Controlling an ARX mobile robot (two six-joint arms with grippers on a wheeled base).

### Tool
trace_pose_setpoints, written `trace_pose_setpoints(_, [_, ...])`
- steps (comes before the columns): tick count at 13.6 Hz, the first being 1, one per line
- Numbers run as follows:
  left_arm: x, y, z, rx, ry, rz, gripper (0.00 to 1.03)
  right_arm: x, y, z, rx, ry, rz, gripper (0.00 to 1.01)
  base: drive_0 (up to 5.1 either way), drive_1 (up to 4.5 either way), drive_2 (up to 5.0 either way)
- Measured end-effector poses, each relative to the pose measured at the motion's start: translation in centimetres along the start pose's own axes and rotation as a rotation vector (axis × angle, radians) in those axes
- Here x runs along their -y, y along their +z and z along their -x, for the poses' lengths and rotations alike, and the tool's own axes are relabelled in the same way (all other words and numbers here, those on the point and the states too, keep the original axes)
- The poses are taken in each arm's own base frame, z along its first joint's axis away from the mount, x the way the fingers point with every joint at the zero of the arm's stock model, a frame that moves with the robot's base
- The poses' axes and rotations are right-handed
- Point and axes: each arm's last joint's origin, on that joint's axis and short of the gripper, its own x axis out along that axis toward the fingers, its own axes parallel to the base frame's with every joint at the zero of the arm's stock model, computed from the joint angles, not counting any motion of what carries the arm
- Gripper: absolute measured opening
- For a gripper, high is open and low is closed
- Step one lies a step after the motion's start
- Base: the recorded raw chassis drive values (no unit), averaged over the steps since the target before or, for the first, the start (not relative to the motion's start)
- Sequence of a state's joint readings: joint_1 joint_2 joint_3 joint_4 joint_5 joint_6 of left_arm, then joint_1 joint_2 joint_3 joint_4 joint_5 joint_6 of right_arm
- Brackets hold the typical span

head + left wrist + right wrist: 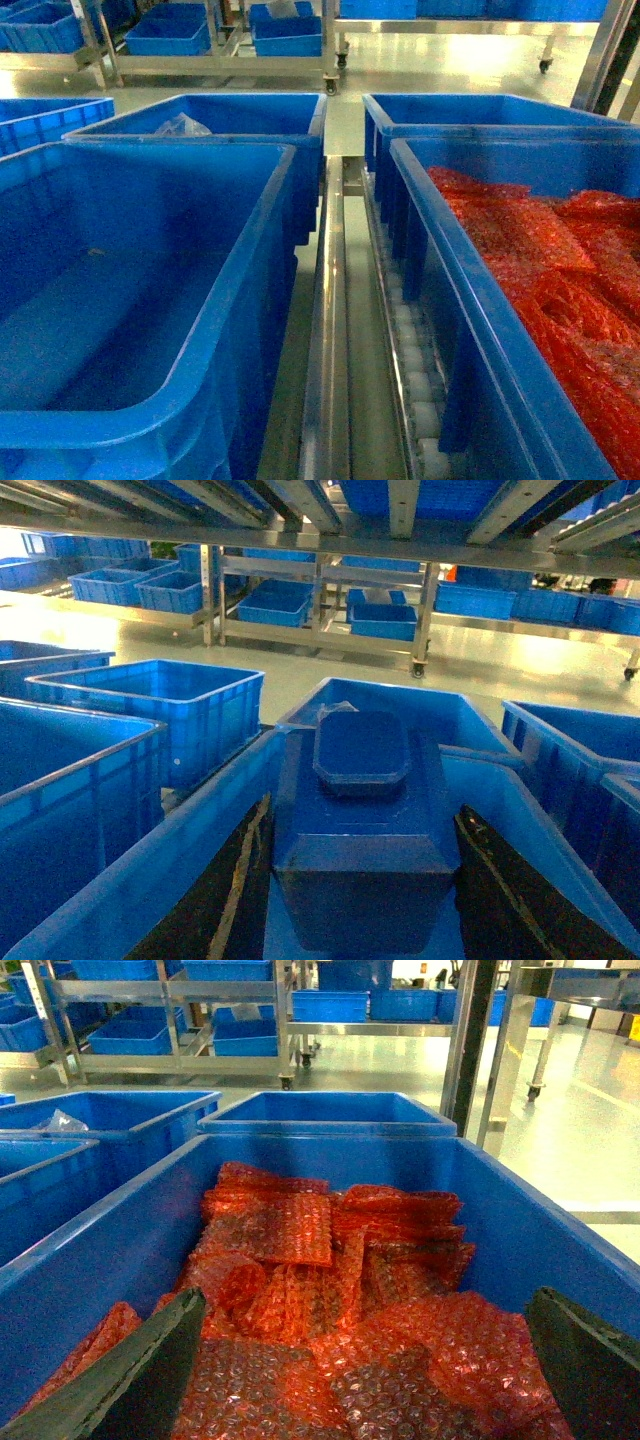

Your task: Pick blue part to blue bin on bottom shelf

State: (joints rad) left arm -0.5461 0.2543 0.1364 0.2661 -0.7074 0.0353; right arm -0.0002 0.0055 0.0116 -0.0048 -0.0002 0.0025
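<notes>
The blue part sits gripped between your left gripper fingers, right gripper wide and empty; next, lower it into the blue bin.

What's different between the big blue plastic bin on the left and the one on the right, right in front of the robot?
The near-left blue plastic bin looks empty in the head view, its bare blue floor showing; the near-right blue plastic bin is heaped with red bubble-wrap bags. The left wrist view shows a blue plastic part between the left jaws above a bin; the right jaws hang empty above the bags. Both bins share colour and shape.
</notes>
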Motion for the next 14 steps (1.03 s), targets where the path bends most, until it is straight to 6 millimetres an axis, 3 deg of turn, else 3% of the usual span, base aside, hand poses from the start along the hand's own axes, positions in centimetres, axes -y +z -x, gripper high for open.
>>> trace_pose_setpoints(6, [0.0,0.0,0.0,0.000,0.000,0.000,0.41,0.0,0.0,0.0,0.000,0.000,0.000,0.98,0.0,0.00,0.0])
trace_pose_setpoints(8, [0.6,0.0,0.0,-0.105,0.120,-0.092,0.41,0.0,0.0,0.0,0.000,0.000,0.000,0.98,0.0,0.00,0.0])
trace_pose_setpoints(10, [1.7,0.5,0.3,-0.084,0.092,-0.065,0.41,0.0,0.0,0.0,0.000,0.000,0.000,0.98,0.0,0.00,0.0])
trace_pose_setpoints(11, [2.5,0.7,-0.3,-0.073,0.053,-0.048,0.41,0.0,0.0,0.0,0.000,0.000,0.000,0.98,0.0,0.00,0.0])
trace_pose_setpoints(12, [3.1,0.9,-2.2,-0.077,0.052,-0.031,0.41,0.0,0.0,0.0,0.000,0.000,0.000,0.98,0.0,0.00,0.0])
trace_pose_setpoints(14, [4.3,-0.6,-4.9,-0.128,0.005,-0.032,0.41,0.0,0.0,0.0,0.000,0.000,0.000,0.98,0.0,0.00,0.0])
